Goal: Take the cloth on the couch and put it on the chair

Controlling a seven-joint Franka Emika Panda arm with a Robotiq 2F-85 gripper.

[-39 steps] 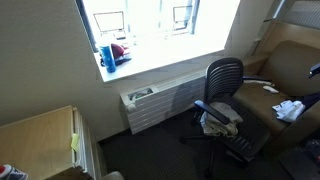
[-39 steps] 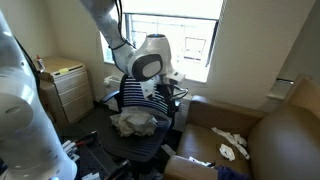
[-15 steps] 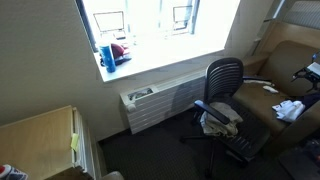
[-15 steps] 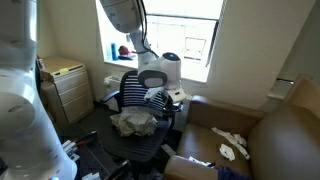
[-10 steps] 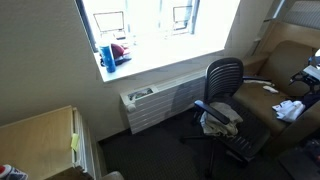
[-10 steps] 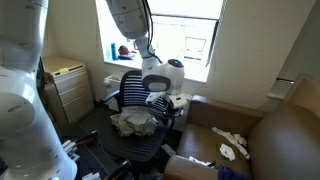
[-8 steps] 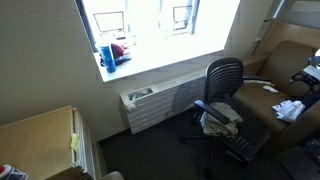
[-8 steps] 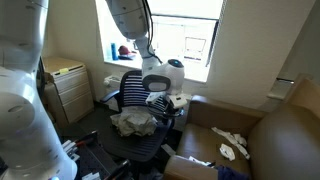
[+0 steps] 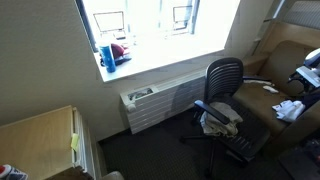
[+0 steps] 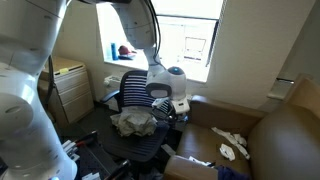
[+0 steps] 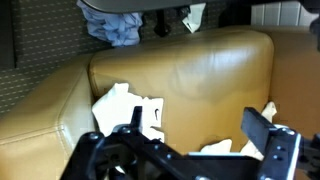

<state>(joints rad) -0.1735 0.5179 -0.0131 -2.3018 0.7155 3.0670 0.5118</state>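
Note:
A white cloth (image 9: 290, 108) lies crumpled on the tan couch (image 9: 270, 70); it also shows in the other exterior view (image 10: 232, 148). In the wrist view white cloth pieces (image 11: 128, 108) lie on the couch seat (image 11: 200, 75) under my gripper. The black office chair (image 9: 222, 85) stands beside the couch and holds a grey crumpled cloth (image 9: 218, 120), also seen in an exterior view (image 10: 133, 122). My gripper (image 11: 197, 128) is open and empty, above the couch seat. It hangs between chair and couch (image 10: 174, 101).
A radiator (image 9: 160, 100) runs under the window behind the chair. A wooden cabinet (image 10: 65, 85) stands by the wall. Items sit on the windowsill (image 9: 113, 52). The couch armrest (image 10: 195, 165) lies near the chair.
My arm has lowered toward the couch and shifted a little. The cloths have not moved.

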